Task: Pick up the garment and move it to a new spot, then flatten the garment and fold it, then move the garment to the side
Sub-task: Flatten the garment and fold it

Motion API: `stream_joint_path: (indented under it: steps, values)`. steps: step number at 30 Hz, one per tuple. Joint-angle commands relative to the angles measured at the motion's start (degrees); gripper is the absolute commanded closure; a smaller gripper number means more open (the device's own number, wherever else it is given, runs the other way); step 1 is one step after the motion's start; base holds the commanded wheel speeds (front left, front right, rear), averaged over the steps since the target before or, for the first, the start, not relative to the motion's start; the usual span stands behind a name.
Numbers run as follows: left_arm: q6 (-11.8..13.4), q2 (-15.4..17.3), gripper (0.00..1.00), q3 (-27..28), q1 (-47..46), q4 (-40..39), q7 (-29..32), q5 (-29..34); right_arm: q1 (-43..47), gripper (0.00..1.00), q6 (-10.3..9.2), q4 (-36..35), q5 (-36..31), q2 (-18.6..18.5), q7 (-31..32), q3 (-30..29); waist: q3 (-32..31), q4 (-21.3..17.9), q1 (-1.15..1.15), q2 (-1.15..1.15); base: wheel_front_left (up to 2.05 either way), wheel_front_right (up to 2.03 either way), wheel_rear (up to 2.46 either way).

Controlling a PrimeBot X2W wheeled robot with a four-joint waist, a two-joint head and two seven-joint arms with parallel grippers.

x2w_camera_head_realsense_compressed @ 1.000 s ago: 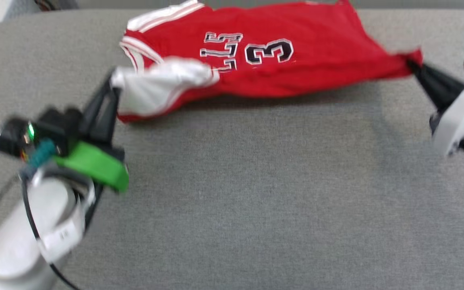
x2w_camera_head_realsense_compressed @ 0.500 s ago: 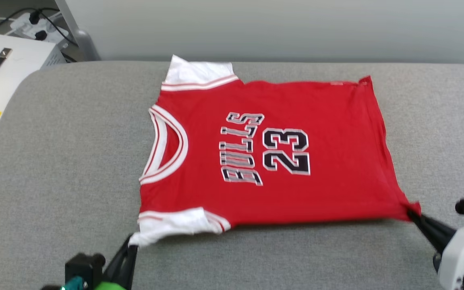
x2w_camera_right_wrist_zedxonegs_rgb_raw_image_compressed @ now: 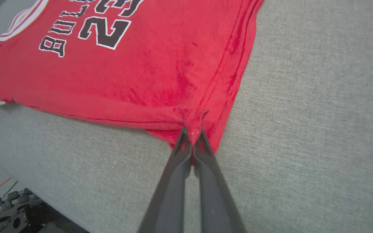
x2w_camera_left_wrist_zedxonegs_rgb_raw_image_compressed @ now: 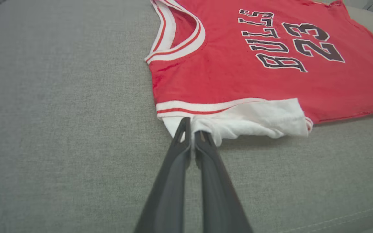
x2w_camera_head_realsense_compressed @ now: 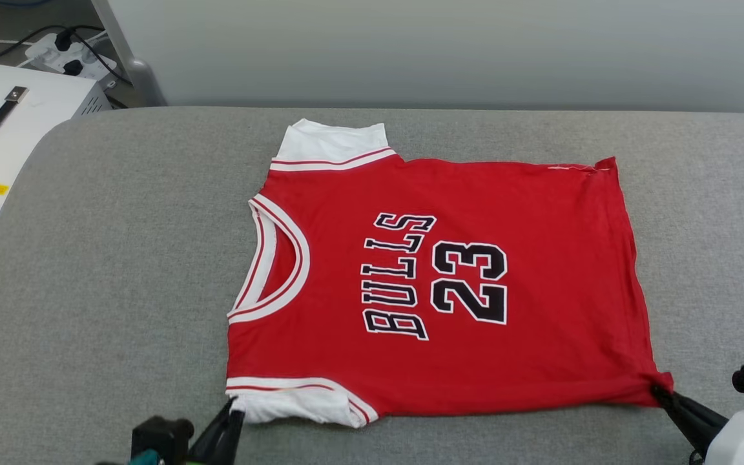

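The garment (x2w_camera_head_realsense_compressed: 436,284) is a red jersey with white sleeves and black "BULLS 23" lettering. It lies spread flat, front up, on the grey padded table (x2w_camera_head_realsense_compressed: 120,258), collar toward the left. My left gripper (x2w_camera_head_realsense_compressed: 235,408) is shut on the near white sleeve's edge; the left wrist view shows that left gripper (x2w_camera_left_wrist_zedxonegs_rgb_raw_image_compressed: 193,131) pinching the sleeve (x2w_camera_left_wrist_zedxonegs_rgb_raw_image_compressed: 251,121). My right gripper (x2w_camera_head_realsense_compressed: 659,391) is shut on the near hem corner. In the right wrist view the right gripper (x2w_camera_right_wrist_zedxonegs_rgb_raw_image_compressed: 193,134) bunches the red cloth (x2w_camera_right_wrist_zedxonegs_rgb_raw_image_compressed: 141,71) at that corner.
A white box with a black handle (x2w_camera_head_realsense_compressed: 4,129) stands off the table's far left, with cables and a power strip (x2w_camera_head_realsense_compressed: 68,55) behind it. A pale wall runs along the table's far edge. Bare grey surface lies on every side of the jersey.
The jersey, stretched in the air between both grippers a second ago, now lies flat on the table. The head camera has tilted up. Both grippers keep their hold and sit lower and nearer.
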Motion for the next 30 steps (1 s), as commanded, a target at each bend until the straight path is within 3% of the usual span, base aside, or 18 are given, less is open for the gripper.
stream_joint_path:
  steps: [1,14,20,30]
  values:
    - [-0.91,0.47,1.00,0.10,-3.53,0.30,0.11,0.97,-0.56,1.00,-0.03,-0.84,-0.61,0.79,0.81,-1.50,0.84,-0.15,0.01,0.00,0.00,0.00,0.00]
    - [-9.45,-0.46,1.00,0.33,-27.77,10.39,1.61,6.34,-10.28,1.00,-0.03,-4.99,-2.89,4.22,8.44,-9.53,10.95,-2.13,0.01,0.00,0.00,0.00,0.00]
    - [-12.04,-2.10,1.00,-0.05,-35.37,19.37,0.89,7.93,-17.00,1.00,-0.03,-2.23,-3.84,5.77,10.45,-8.44,15.24,-2.85,0.01,0.00,0.00,0.00,0.00]
    - [-15.96,-7.30,1.00,-0.65,-39.01,34.61,-1.28,6.76,-22.83,1.00,-0.03,7.16,-5.11,8.35,7.47,-4.50,17.93,-2.53,0.01,0.00,0.00,0.00,0.00]
